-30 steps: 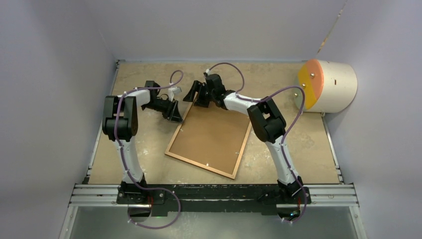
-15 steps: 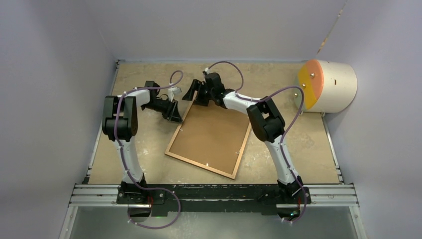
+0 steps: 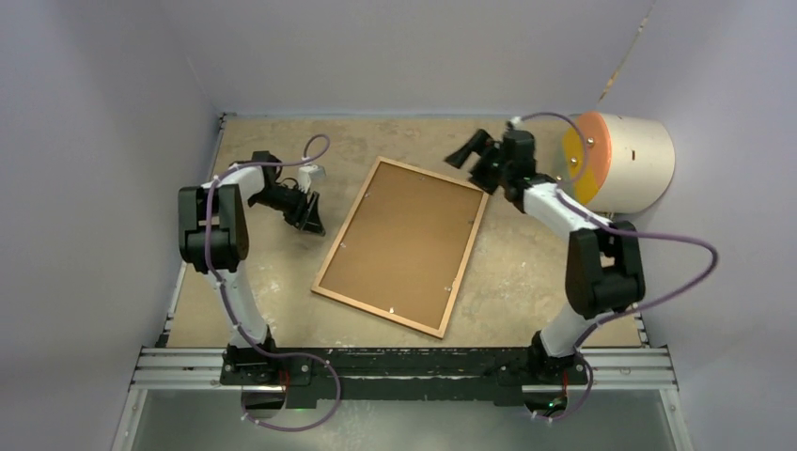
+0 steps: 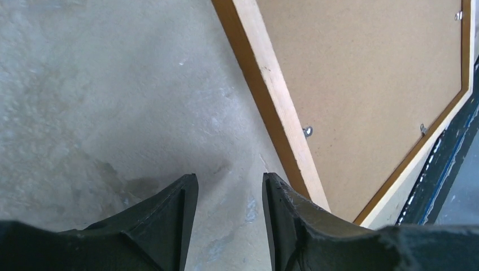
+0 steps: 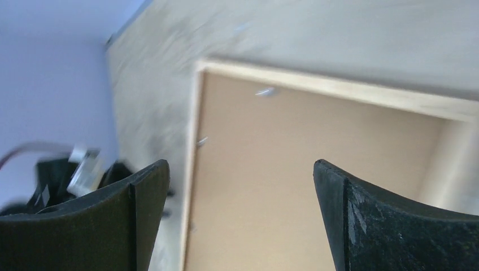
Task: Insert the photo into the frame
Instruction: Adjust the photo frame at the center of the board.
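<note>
Board (image 3: 402, 242) sits in frame (image 3: 344, 224), photo not visible, likely near done; left gripper (image 4: 230, 186) half-spread, frame at its right; right gripper (image 5: 242, 169) spread wide; both empty

Black two-finger right gripper (image 5: 240, 164) is standing wide apart, nothing sitting between the fingers (image 5: 141, 192). Beyond it the thin rectangular pale-orange wooden frame (image 5: 339, 87) is lying back-up on the mottled beige tabletop (image 5: 350, 34), with a plain brown backing board (image 5: 305, 147) filling it and a small metal tab (image 5: 264, 90) showing by the far rail. Far left: blurred black arm hardware (image 5: 56, 169) is sitting under the lilac wall (image 5: 45, 45).
</note>
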